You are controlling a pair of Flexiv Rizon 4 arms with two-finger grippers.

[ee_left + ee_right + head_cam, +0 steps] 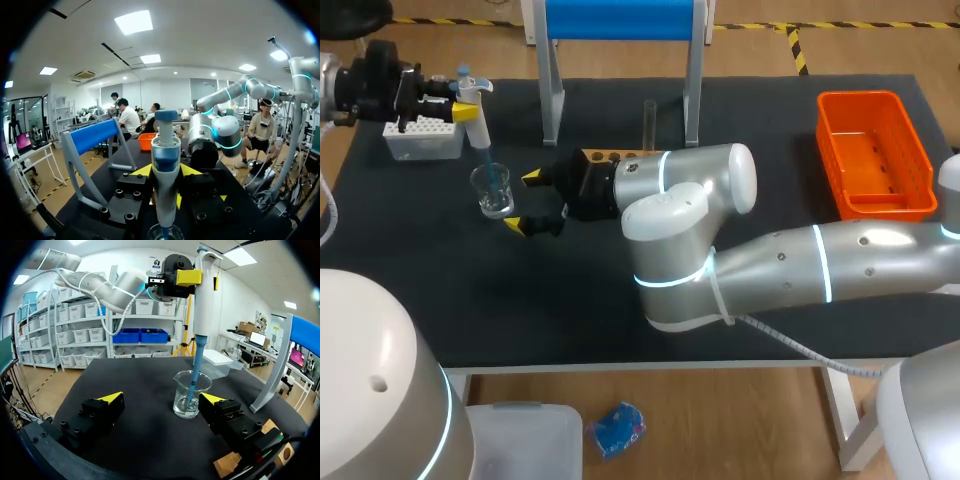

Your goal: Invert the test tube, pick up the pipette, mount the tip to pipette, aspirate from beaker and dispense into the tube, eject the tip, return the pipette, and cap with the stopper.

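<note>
Under our left gripper (463, 110), pinching pipette (204, 295) upright, tip (194, 375) dips into beaker (189, 395) to aspirate; right gripper (162, 398) hovers, beaker just ahead, fingers (112, 399) spread, likely ready to steady it.

A white-legged frame (552, 95) with a blue bar across its top stands at the far edge of the black table (570, 310). An orange crate (875, 160) sits well to the right of the frame, near the table's right edge.

White pipette (203, 300) upright, blue tip (195, 371) in clear beaker (184, 407); test tube (649, 120) upright apart.
</note>
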